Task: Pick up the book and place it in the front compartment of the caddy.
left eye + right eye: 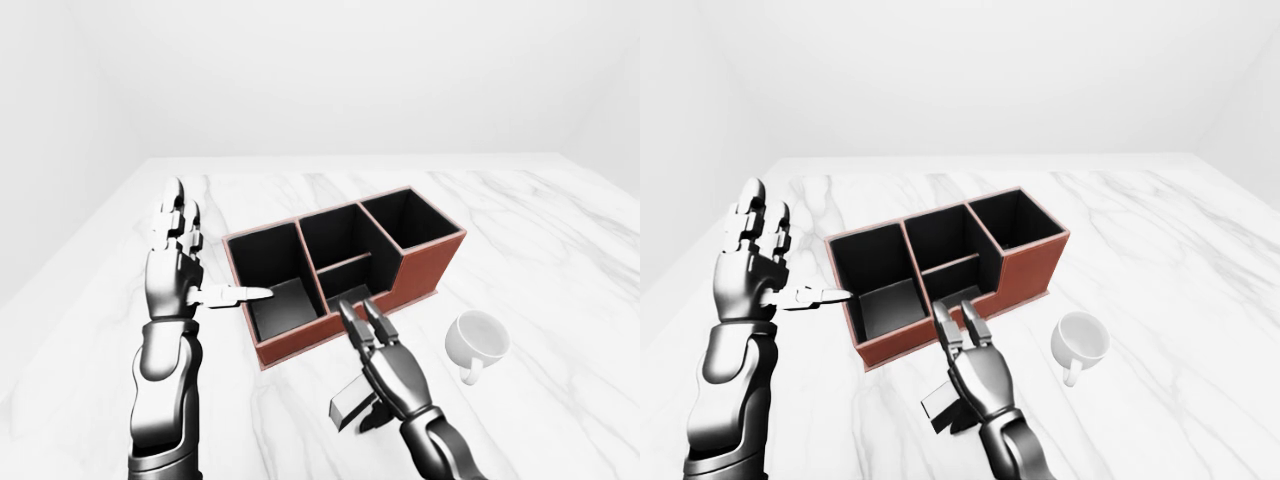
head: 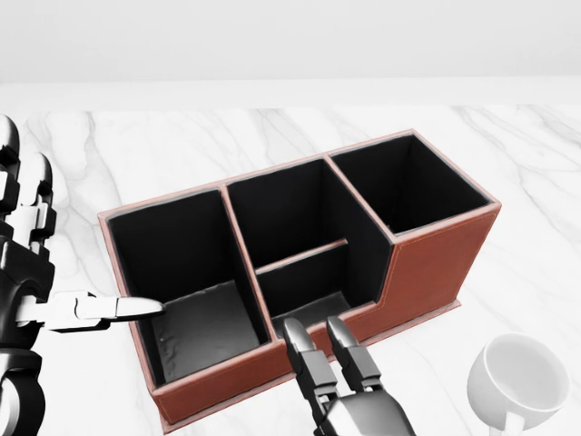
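Observation:
The red-brown caddy (image 2: 436, 263) with black compartments stands mid-table. Its low, small compartment (image 2: 304, 291) faces the bottom of the head view. My right hand (image 2: 313, 325) hovers just below that low wall, its two fingers (image 1: 372, 318) stretched straight toward the caddy, so it is open. The white book with dark edges sits under the palm and wrist; I cannot tell whether the thumb touches it. My left hand (image 1: 205, 255) is open at the left, fingers upright, with its thumb tip at the rim of the caddy's left compartment.
A white mug (image 2: 517, 377) stands on the marble table (image 2: 508, 154) to the right of my right hand, below the caddy's right end. The table's left edge runs close beside my left arm in the left-eye view.

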Available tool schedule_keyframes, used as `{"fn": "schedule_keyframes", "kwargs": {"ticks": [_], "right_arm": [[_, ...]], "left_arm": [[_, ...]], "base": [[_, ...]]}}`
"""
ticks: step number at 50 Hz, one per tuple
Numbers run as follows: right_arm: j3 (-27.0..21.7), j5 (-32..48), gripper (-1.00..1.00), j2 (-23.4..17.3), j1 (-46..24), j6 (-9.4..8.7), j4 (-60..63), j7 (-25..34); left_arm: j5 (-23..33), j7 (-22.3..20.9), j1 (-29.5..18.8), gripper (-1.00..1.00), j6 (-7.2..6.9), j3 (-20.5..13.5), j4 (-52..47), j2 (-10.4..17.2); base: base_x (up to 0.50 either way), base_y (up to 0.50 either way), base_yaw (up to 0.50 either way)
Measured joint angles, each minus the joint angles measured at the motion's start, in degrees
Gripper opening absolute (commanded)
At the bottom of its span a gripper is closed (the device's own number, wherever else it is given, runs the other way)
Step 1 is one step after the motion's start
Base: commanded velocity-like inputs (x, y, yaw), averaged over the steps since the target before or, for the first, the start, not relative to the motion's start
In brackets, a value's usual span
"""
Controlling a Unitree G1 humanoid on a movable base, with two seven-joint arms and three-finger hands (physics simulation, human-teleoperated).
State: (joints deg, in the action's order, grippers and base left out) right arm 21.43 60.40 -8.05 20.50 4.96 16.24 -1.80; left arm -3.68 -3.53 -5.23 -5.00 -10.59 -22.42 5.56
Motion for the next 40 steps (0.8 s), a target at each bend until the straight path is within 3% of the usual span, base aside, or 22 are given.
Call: {"fn": "schedule_keyframes", "kwargs": {"ticks": [40], "right_arm": [[-0.6,0.76,1.0,0.66,-1.71,0.04,-5.02,-1.79]], "left_arm": [[-0.04,-0.02,-0.08,1.0,0.0,-0.02,0.38,0.01]], "base": [[0.0,0.0,0.0]]}}
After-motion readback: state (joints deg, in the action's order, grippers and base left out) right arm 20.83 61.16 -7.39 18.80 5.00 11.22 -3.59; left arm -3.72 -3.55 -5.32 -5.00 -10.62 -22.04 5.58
